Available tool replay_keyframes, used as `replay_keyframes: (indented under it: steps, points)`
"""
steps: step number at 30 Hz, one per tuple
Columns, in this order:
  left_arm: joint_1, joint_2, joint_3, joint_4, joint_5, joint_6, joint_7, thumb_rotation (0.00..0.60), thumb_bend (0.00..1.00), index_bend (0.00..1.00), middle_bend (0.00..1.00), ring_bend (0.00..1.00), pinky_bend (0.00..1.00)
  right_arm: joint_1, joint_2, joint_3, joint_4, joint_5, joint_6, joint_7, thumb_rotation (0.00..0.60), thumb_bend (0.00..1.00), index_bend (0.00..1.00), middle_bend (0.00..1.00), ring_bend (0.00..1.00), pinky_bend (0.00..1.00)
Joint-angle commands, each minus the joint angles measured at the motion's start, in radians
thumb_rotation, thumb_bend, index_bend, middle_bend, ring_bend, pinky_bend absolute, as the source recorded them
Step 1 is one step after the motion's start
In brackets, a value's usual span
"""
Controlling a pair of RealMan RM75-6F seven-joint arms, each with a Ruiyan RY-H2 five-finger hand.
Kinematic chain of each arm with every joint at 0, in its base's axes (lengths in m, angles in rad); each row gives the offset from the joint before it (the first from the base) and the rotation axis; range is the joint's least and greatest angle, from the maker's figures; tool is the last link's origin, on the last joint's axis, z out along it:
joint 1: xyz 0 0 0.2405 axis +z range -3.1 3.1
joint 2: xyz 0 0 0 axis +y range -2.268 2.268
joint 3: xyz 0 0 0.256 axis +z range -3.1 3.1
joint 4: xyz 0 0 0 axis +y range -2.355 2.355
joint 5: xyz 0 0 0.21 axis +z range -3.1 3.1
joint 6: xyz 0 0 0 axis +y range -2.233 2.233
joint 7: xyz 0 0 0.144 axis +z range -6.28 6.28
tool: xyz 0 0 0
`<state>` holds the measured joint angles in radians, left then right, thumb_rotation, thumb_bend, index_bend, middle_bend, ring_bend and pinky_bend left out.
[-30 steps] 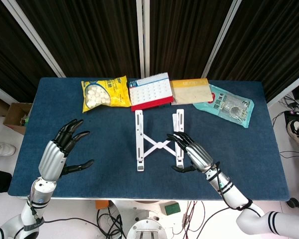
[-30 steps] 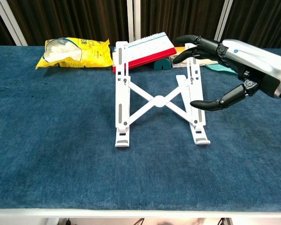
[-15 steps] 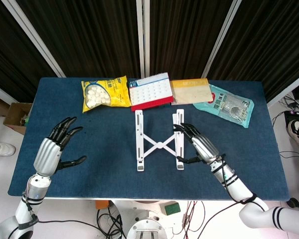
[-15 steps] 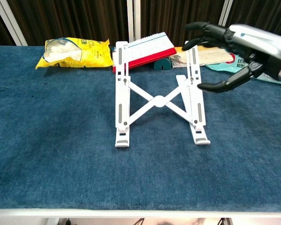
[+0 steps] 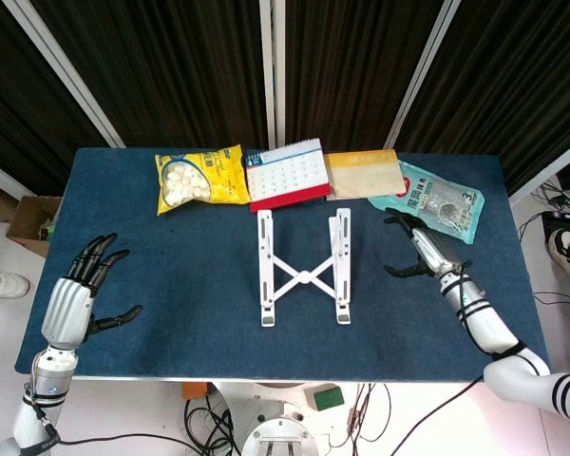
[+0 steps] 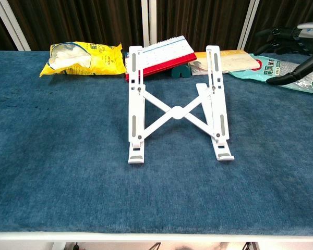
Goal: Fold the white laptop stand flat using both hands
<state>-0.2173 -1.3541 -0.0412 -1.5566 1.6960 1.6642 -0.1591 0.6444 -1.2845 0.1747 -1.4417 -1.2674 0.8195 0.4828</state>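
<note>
Left robot hand (image 5: 74,298): we see it over the bench's (image 5: 171,275) near-left corner, fingers spread, nothing in it; only the head view shows it.
Yellow bag (image 5: 199,178): we find it at the far edge, left of middle, lying flat.
Stand (image 5: 303,269): we see it at the middle of the bench, unfolded, its two white rails (image 6: 134,104) parallel and joined by crossed struts; in the chest view the rails slope up toward the far edge. Neither robot hand touches it.
Calendar (image 5: 286,173): we see it on a red base at the far edge, just behind the stand.
Beige packet (image 5: 363,174): flat at the far edge, right of the calendar.
Teal pouch (image 5: 439,200): toward the far-right corner, overlapping the packet's corner.
Right robot hand (image 5: 420,251): we see it right of the stand and well apart from it, beside the pouch, fingers spread, holding nothing.
</note>
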Motion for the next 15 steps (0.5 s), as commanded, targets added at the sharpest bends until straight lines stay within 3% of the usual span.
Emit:
replay_keyframes:
  steps: [1, 8, 15]
  points:
    - [0.001, 0.002, 0.001, -0.003, -0.001, -0.004, 0.005, 0.6, 0.0, 0.18, 0.06, 0.04, 0.15, 0.088, -0.063, 0.036, 0.108, 0.029, -0.123, 0.054, 0.6, 0.13, 0.04, 0.18, 0.02, 0.02]
    - [0.013, 0.021, 0.002, -0.021, -0.006, -0.007, 0.021, 0.6, 0.0, 0.18, 0.06, 0.04, 0.15, 0.191, -0.134, 0.059, 0.224, 0.05, -0.314, 0.108, 0.6, 0.02, 0.04, 0.15, 0.0, 0.0]
    - [0.02, 0.034, 0.002, -0.041, -0.007, -0.011, 0.04, 0.6, 0.0, 0.18, 0.06, 0.04, 0.15, 0.22, -0.158, 0.088, 0.192, -0.053, -0.357, 0.264, 0.6, 0.0, 0.08, 0.14, 0.0, 0.0]
